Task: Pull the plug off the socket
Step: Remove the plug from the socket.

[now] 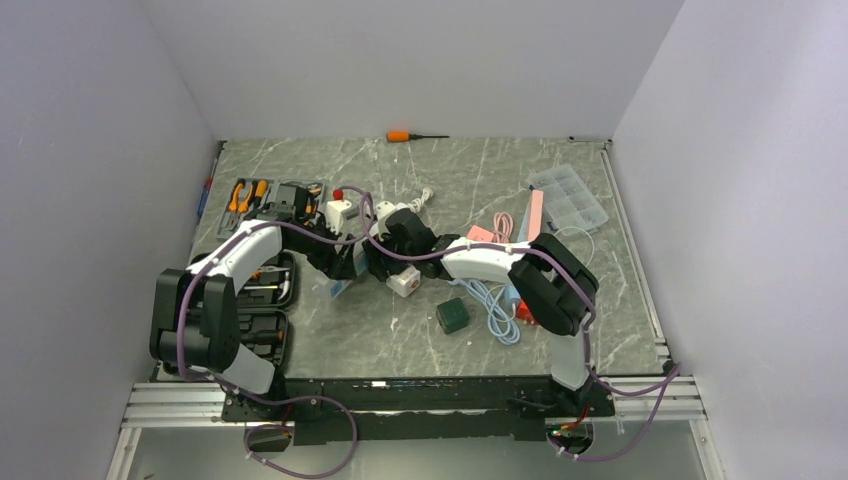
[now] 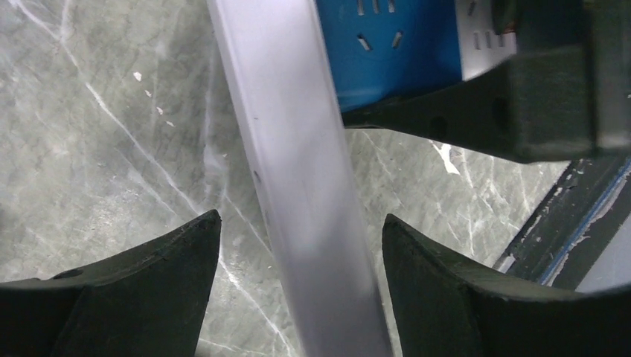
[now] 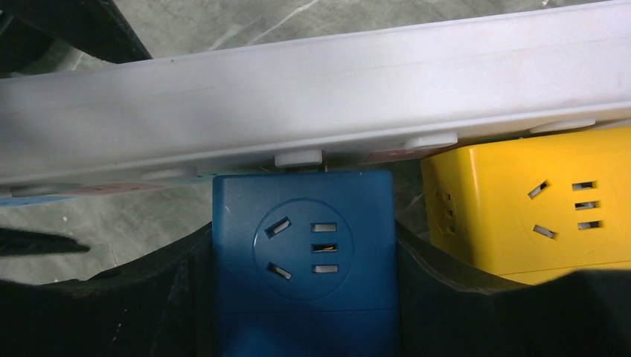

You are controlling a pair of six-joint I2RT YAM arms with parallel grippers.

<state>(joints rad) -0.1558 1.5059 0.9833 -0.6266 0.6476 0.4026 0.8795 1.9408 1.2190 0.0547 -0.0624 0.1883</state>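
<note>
A white power strip (image 3: 312, 97) lies across the right wrist view with a blue cube plug (image 3: 301, 245) and a yellow cube plug (image 3: 521, 208) seated against its face. My right gripper (image 3: 301, 253) is shut on the blue cube plug, one finger on each side of it. In the left wrist view my left gripper (image 2: 301, 217) is open and straddles the strip (image 2: 298, 171), with a gap on both sides. The blue plug (image 2: 394, 44) shows there at the top, held by a right finger (image 2: 521, 104). In the top view both grippers meet at the table's middle left (image 1: 362, 262).
An open tool case (image 1: 270, 200) lies at the back left. A white cube (image 1: 404, 283), a green cube (image 1: 452, 315) and a coiled cable (image 1: 495, 310) lie near the right arm. A clear organizer box (image 1: 568, 195) and an orange screwdriver (image 1: 410, 135) lie at the back.
</note>
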